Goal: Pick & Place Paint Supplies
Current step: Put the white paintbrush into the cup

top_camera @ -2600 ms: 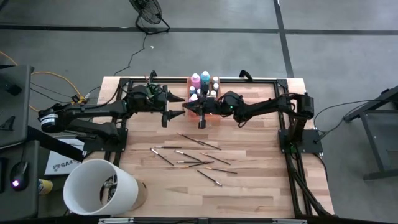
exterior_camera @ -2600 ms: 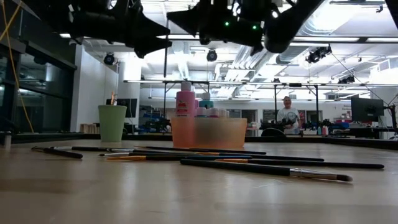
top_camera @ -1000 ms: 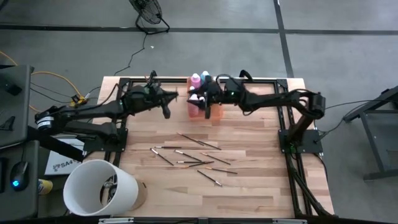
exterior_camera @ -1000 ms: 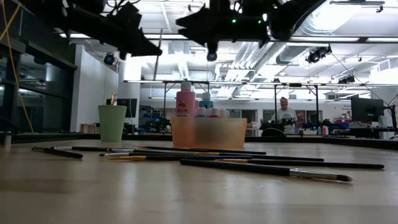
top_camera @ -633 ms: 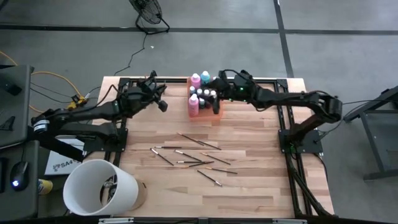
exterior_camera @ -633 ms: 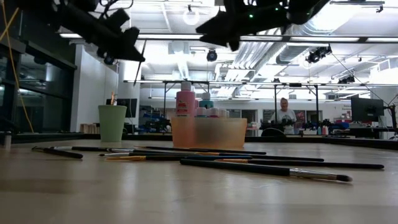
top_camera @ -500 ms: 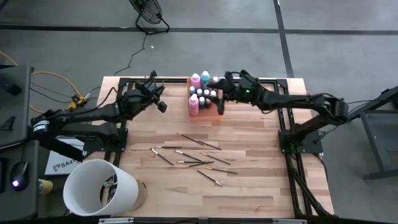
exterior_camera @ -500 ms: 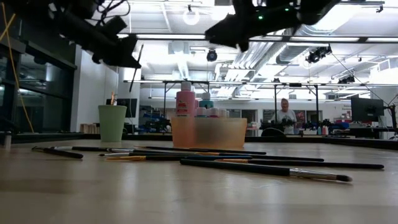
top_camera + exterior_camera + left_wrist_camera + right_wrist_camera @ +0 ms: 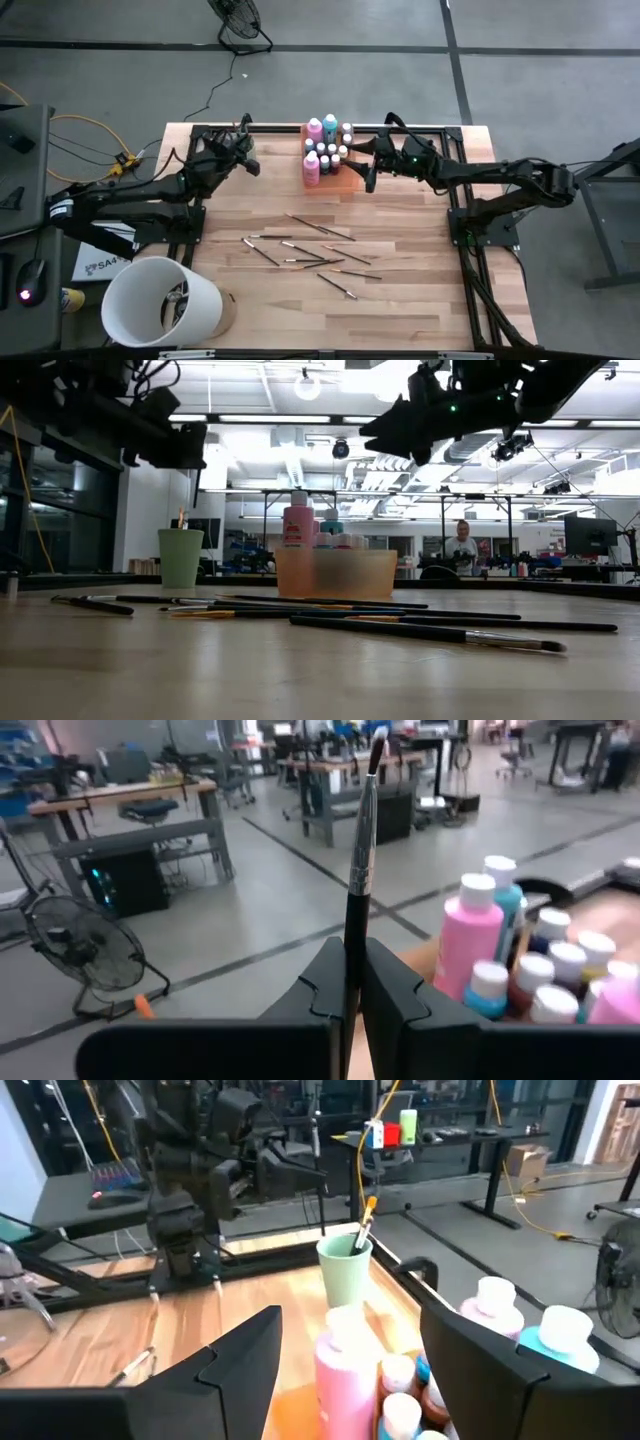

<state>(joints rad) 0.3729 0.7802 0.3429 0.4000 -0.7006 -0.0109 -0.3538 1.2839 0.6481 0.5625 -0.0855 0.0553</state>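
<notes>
Brushes, thin and dark-handled (image 9: 318, 228), lie scattered on the wooden bench (image 9: 400, 300). Farther back, the left gripper (image 9: 352, 982) has its fingers clenched on one upright dark-handled brush (image 9: 360, 870), with the mint-green cup (image 9: 345, 1270) near it. The right gripper (image 9: 345, 1345) hangs with fingers spread apart, pink and teal plastic bottles (image 9: 322, 128) and tiny pale-capped bottles (image 9: 334, 152) in the translucent orange tray (image 9: 335, 573) just ahead of them.

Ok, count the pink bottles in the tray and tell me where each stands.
2. Both stand in the orange tray, on its left-arm side: one pink bottle in the corner beside the teal bottle, the other in the corner toward the loose brushes. None seems hidden.
</notes>
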